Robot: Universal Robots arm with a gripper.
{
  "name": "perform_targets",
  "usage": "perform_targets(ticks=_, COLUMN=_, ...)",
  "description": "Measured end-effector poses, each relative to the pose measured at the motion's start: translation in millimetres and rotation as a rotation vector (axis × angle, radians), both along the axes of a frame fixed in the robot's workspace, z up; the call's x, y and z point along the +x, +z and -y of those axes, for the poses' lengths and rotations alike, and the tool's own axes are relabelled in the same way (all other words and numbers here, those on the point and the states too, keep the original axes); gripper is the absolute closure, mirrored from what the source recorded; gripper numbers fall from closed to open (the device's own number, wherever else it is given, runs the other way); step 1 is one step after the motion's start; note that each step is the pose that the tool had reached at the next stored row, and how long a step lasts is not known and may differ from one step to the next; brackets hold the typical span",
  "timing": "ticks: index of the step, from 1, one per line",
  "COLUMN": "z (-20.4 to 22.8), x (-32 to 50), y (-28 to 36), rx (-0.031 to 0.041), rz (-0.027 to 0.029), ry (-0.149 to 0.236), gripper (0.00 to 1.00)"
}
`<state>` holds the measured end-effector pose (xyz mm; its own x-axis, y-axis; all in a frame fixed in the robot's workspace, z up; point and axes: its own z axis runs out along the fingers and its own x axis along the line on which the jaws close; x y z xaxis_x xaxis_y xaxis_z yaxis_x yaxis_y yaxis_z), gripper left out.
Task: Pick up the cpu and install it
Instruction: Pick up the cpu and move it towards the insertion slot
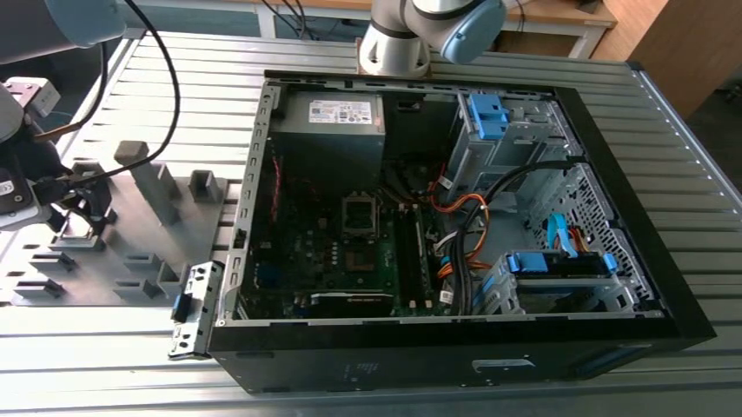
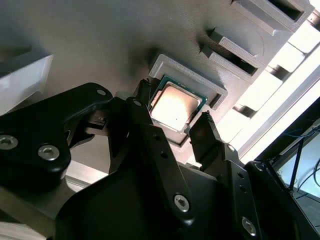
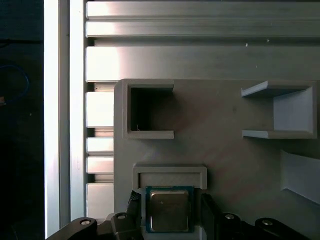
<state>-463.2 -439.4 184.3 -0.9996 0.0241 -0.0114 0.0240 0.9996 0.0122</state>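
Step in hand is the pick. The cpu [image 3: 168, 210] sits flat, metal lid up, in a shallow pocket [image 3: 170, 174] of the gray fixture tray [image 1: 128, 239]. The tray lies on the table [image 1: 696, 174] at the exterior view's left, right beside the computer case [image 1: 464, 217]. The tool [image 2: 174, 105] hangs over that pocket; in the exterior view it's at the left edge of the frame, mid-height. Its fingers [image 2: 205, 131] are spread, one on each side of the cpu. Both wrist views show a sliver of gap on each side, so nothing is gripped and I can't make out any contact. Can't tell whether the tips are down at cpu-edge level or just above it. Install isn't started: the socket [image 1: 360, 215], centre of the exterior view, looks unoccupied, but it's too small to be sure. My read: the grasp calls for fingers centred and square to the cpu, closing evenly on opposite edges with light force. The lift has to be straight, clear of the pocket walls, or skew would likely cock the cpu in the pocket.
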Motion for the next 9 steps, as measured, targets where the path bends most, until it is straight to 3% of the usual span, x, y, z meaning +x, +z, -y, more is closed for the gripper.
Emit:
perform_targets(ticks=6, z=0.0, x=0.0, y=0.0, rx=0.0000, rz=0.0000, ry=0.000, gripper=0.42)
perform_targets(ticks=7, z=0.0, x=0.0, y=0.0, rx=0.0000, rz=0.0000, ry=0.000, gripper=0.49)
perform_targets(ticks=9, z=0.0, x=0.0, y=0.0, rx=0.0000, rz=0.0001, ry=0.000, gripper=0.49)
